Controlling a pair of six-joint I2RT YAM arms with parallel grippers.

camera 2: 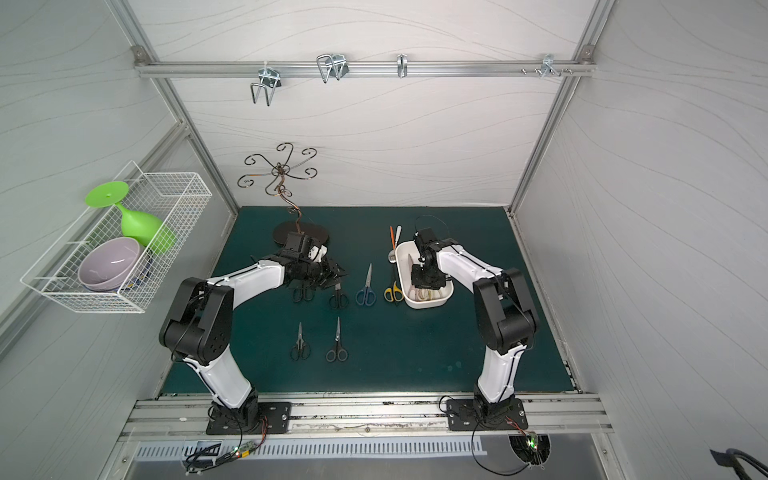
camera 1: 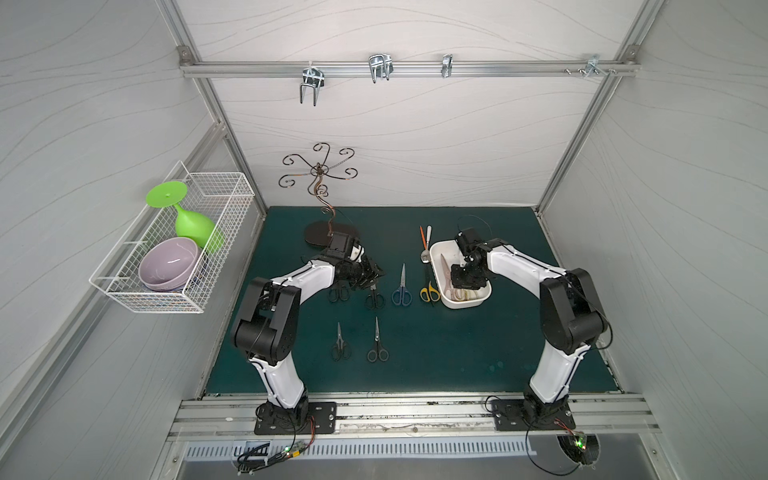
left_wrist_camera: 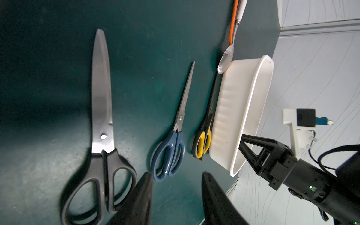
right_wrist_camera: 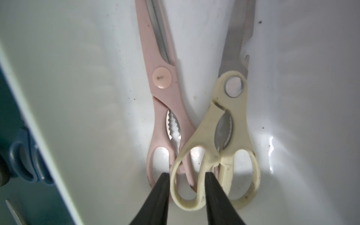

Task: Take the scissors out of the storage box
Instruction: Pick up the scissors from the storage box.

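As the cream shears [right_wrist_camera: 224, 124] lie in the storage box [right_wrist_camera: 78, 78], one handle loop is clasped by the right gripper [right_wrist_camera: 186, 175]. The left gripper [left_wrist_camera: 177, 177] is held half-open, empty.

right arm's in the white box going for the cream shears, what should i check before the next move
1. Aim: ok, the right end effector straddles one handle loop of the cream shears.
2. Grip closed on that loop: cannot tell.
3. Target free of its neighbour: not ok, the cream handle overlaps the handle of the pink shears.
4. Other arm out of the way: ok, the left end effector is open, empty and outside the box.
5. Room to set down: ok, there is bare mat in front of the box.
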